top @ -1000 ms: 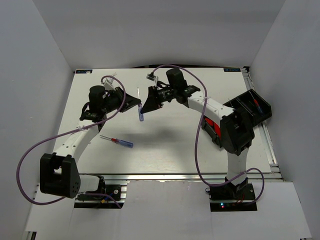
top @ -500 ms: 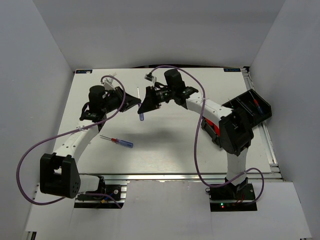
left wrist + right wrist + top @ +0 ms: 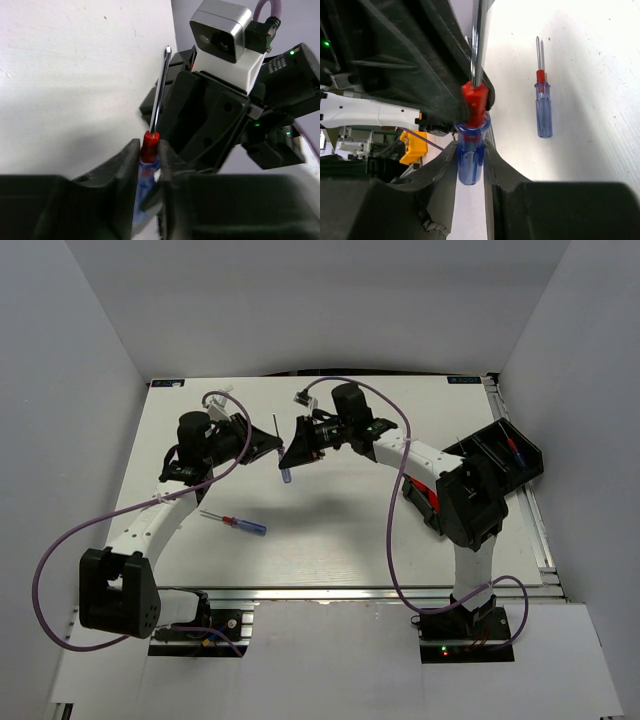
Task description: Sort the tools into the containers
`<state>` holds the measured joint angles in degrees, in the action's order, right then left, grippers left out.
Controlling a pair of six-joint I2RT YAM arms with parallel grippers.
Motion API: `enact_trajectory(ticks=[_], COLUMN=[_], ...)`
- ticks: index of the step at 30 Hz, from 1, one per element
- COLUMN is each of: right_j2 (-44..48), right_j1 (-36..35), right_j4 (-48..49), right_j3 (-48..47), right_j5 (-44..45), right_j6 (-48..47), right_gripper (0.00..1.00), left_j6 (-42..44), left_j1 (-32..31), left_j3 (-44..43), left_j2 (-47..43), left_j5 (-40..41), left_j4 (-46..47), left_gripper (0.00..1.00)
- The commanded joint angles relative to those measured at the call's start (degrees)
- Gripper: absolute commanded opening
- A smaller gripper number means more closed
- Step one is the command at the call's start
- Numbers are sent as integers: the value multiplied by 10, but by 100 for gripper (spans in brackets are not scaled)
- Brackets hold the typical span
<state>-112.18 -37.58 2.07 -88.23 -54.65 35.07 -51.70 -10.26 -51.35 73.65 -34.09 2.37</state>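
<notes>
Mid-air handover of the blue-handled screwdriver point(image 3: 470, 150). Left gripper point(image 3: 149, 150) clamped narrow on the red collar and top of the handle, shaft pointing out past its tips. Right gripper point(image 3: 470, 162) pinched around the lower handle just beside the left fingers, pads seemingly touching both sides.

Confirm a firm right-hand pinch before easing the left jaws apart. Open the left only slightly, then draw straight back along its own fingers, away from the shaft, to avoid knocking the tool askew. Keep the right wrist steady meanwhile. Then carry toward the black bin point(image 3: 508, 452), well behind the right gripper, past its own forearm. Leave the second screwdriver point(image 3: 543, 112), on the table point(image 3: 330, 540) below the right fingers, for later.
</notes>
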Motion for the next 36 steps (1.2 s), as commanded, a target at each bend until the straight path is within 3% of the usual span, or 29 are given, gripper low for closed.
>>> enact_trajectory(ticks=[1, 5, 8, 12, 16, 19, 22, 27, 31, 36], right_j2=[14, 21, 35, 62, 108, 150, 183, 195, 166, 119], right_j1=[14, 41, 67, 93, 121, 165, 248, 454, 543, 589], right_j4=[11, -48, -93, -168, -316, -368, -411, -450, -424, -372], right_j3=[10, -12, -21, -24, -27, -9, 2, 1, -5, -19], right_j5=[-3, 10, 30, 73, 161, 245, 294, 349, 395, 453], right_j6=[-24, -104, -190, -294, -547, -676, -739, -862, -894, -909], right_gripper=[0, 0, 0, 0, 0, 0, 0, 0, 0, 0], left_j6=[-1, 12, 27, 43, 58, 55, 37, 26, 29, 35], left_j1=[-2, -2, -1, 2, 11, 20, 29, 39, 46, 49], left_j3=[-6, 0, 2, -6, -7, 22, 64, 100, 95, 81], left_j2=[-32, -39, -45, -52, -63, -79, -97, -103, -83, -61], left_j5=[-8, -14, -23, -12, 17, 33, 29, 16, 2, -3], left_j4=[-3, -12, -14, -40, -101, -116, -106, -99, -99, -104], left_gripper=[37, 63, 70, 72, 72, 71, 71, 71, 71, 71])
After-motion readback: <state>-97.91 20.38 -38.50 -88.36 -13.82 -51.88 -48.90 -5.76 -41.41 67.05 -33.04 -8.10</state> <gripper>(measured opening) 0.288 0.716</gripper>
